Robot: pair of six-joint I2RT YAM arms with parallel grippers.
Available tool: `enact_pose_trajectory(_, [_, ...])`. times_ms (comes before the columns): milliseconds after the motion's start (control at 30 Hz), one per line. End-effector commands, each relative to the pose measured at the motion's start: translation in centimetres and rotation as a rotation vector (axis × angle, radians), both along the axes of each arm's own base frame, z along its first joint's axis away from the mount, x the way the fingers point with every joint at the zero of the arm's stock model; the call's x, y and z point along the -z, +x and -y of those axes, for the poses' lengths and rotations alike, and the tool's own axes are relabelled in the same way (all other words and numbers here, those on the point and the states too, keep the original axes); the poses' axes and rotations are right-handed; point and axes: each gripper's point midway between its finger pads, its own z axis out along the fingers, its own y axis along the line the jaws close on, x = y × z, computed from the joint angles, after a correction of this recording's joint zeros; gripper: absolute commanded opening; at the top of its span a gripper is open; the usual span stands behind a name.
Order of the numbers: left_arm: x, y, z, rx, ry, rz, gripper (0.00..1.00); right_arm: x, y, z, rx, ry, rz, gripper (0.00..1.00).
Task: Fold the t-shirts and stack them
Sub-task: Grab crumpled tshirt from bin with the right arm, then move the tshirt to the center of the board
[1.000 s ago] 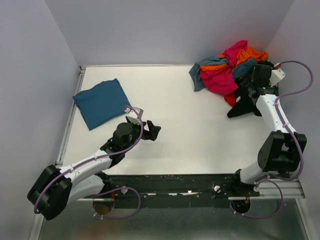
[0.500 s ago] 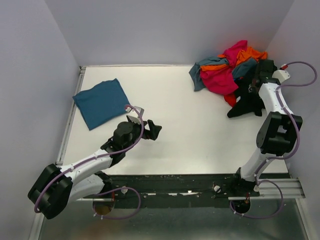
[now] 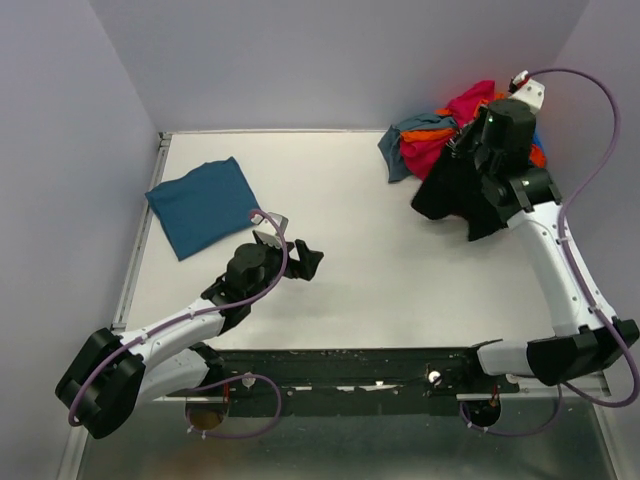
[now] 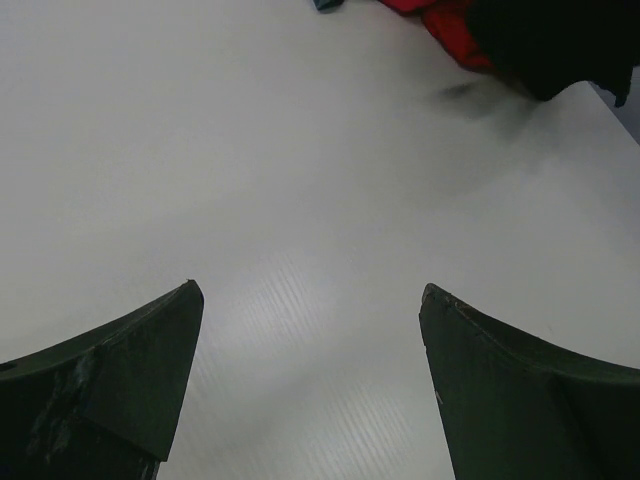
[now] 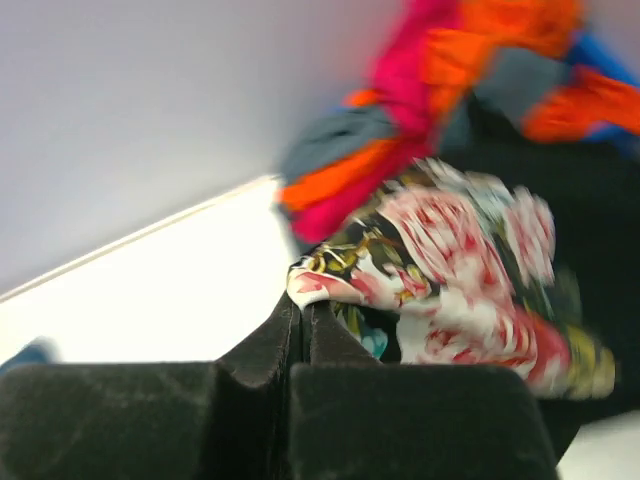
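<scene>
My right gripper (image 3: 474, 158) (image 5: 303, 305) is shut on an edge of the black t-shirt (image 3: 455, 192) with the pink-white floral print (image 5: 455, 255). The shirt hangs from it above the table's back right. Behind it lies a crumpled pile of t-shirts (image 3: 437, 142) (image 5: 430, 85) in magenta, orange, red and grey-blue. A folded teal-blue t-shirt (image 3: 205, 205) lies flat at the back left. My left gripper (image 3: 305, 262) (image 4: 310, 300) is open over bare table near the middle, with nothing between its fingers. Its wrist view catches red cloth (image 4: 450, 25) and the black t-shirt (image 4: 550, 45) at the far edge.
The white table (image 3: 400, 270) is bordered by grey walls at the back and both sides. The pile sits in the back right corner against the wall. The arm bases and a dark rail (image 3: 380, 370) run along the near edge.
My right gripper has shut on the black t-shirt and lifted it up and leftward, off the table beside the pile. The left arm has not moved.
</scene>
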Motion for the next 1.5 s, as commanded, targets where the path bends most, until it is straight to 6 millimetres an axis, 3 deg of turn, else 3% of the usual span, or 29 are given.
enact_pose_trajectory(0, [-1.1,0.3,0.0,-0.007,-0.002,0.035,0.99,-11.2,-3.6,-9.0,-0.537,0.063,0.268,0.01])
enact_pose_trajectory(100, [-1.1,0.3,-0.1,-0.011,0.003,0.037,0.99,-15.7,-6.2,-8.0,-0.515,0.085,0.354,0.01])
enact_pose_trajectory(200, [-1.4,0.3,-0.4,-0.019,0.003,0.046,0.99,-17.1,-7.3,-5.9,-0.417,0.064,0.382,0.01])
enact_pose_trajectory(233, [-1.5,0.3,-0.4,-0.022,0.003,0.050,0.99,-16.5,-7.3,-5.5,-0.398,0.057,0.362,0.18])
enact_pose_trajectory(300, [-1.6,0.2,-0.7,-0.029,0.002,0.056,0.99,-13.9,-7.0,-5.2,-0.378,0.049,0.285,0.83])
enact_pose_trajectory(333, [-1.8,0.2,-0.8,-0.034,0.000,0.061,0.99,-11.7,-6.7,-4.9,-0.354,0.046,0.224,0.92])
enact_pose_trajectory(367, [-1.7,0.2,-1.0,-0.039,0.003,0.063,0.99,-9.8,-6.6,-4.5,-0.326,0.054,0.175,0.95])
enact_pose_trajectory(500, [-1.8,0.2,-1.5,-0.065,0.003,0.069,0.99,-1.0,-6.6,-6.7,-0.439,0.070,0.022,0.95])
enact_pose_trajectory(533, [-1.8,0.3,-1.7,-0.071,0.004,0.069,0.99,2.5,-6.8,-7.2,-0.463,0.082,-0.036,0.93])
enact_pose_trajectory(700, [-1.3,0.3,-1.2,-0.056,0.011,0.055,0.99,11.9,-8.0,-9.9,-0.619,0.129,-0.165,0.85])
enact_pose_trajectory(800, [-0.5,0.7,-0.4,-0.028,0.029,0.025,0.98,16.1,-8.5,-10.7,-0.661,0.154,-0.242,0.82])
enact_pose_trajectory(1000, [1.1,1.8,1.4,0.013,0.091,-0.052,0.92,21.3,-9.5,-12.2,-0.722,0.198,-0.352,0.80])
enact_pose_trajectory(1267, [2.8,4.4,2.8,-0.021,0.191,-0.175,0.89,25.7,-10.4,-13.0,-0.722,0.210,-0.476,0.77])
enact_pose_trajectory(1433, [3.8,5.8,3.8,-0.037,0.214,-0.240,0.80,27.5,-10.4,-13.4,-0.719,0.221,-0.530,0.59])
enact_pose_trajectory(1467, [3.9,6.0,3.9,-0.042,0.221,-0.251,0.80,27.8,-10.4,-13.5,-0.719,0.223,-0.543,0.50])
